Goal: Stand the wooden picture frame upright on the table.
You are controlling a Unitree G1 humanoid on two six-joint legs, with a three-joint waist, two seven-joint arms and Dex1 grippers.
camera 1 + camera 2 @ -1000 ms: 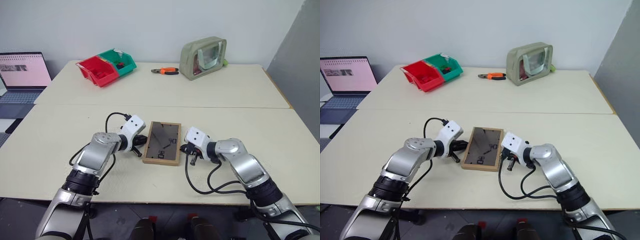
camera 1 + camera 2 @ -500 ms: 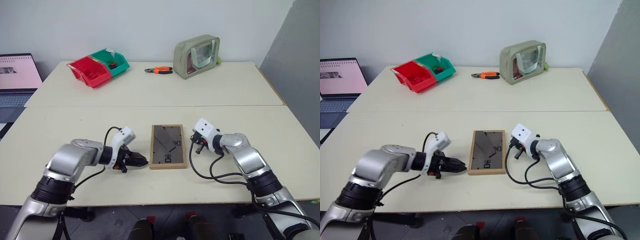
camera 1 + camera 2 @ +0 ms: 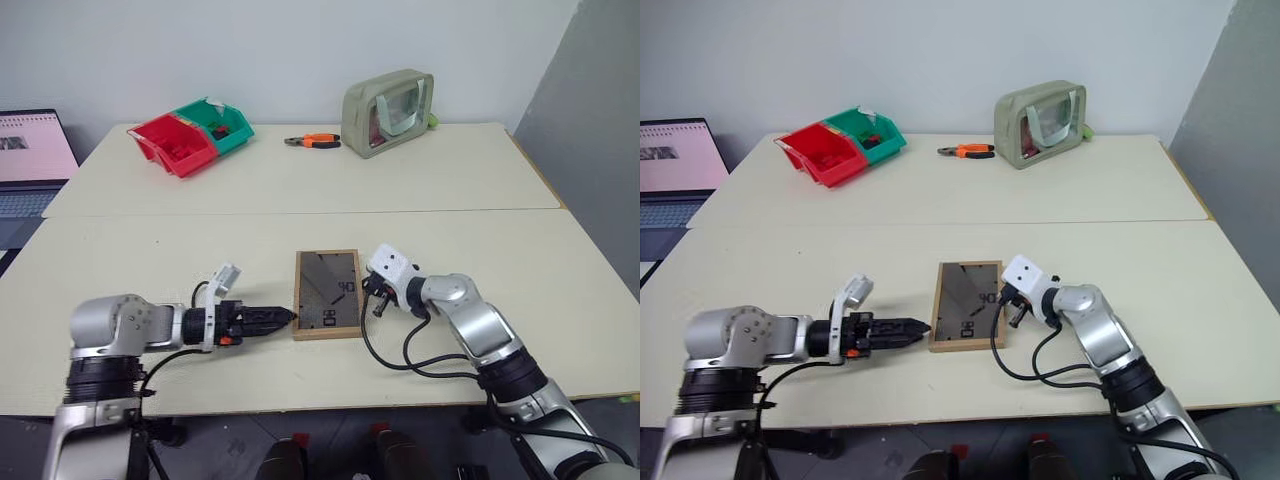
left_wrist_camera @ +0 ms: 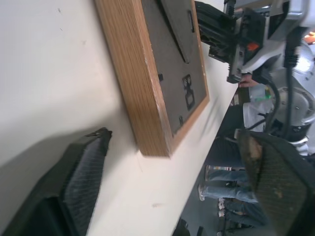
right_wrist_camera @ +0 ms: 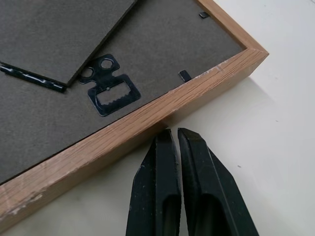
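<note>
The left end effector (image 4: 162, 162) is seen spread wide in the left wrist view, with one black finger (image 4: 74, 187) resting low by the desk (image 3: 480, 180) and the other well apart from it; nothing is held between them. In the head views its tip is placed just beside the left edge of the wooden picture frame (image 3: 328, 293), near the front corner; whether it touches the wood cannot be told. The left forearm is laid low and roughly level over the desk, pointing to the right toward the frame.

The right end effector (image 5: 176, 140) is fully closed, the two black fingers pressed together and empty. Their tips are set against, or just beside, the right side edge of the frame (contact cannot be confirmed). The right arm is bent inward from the right, with the end effector angled down and to the left.

The frame is lying flat on the near half of the desk, between the two end effectors, back side up: the dark grey-brown backing, the folded stand and a small sawtooth hanger (image 5: 109, 91) are exposed.
</note>
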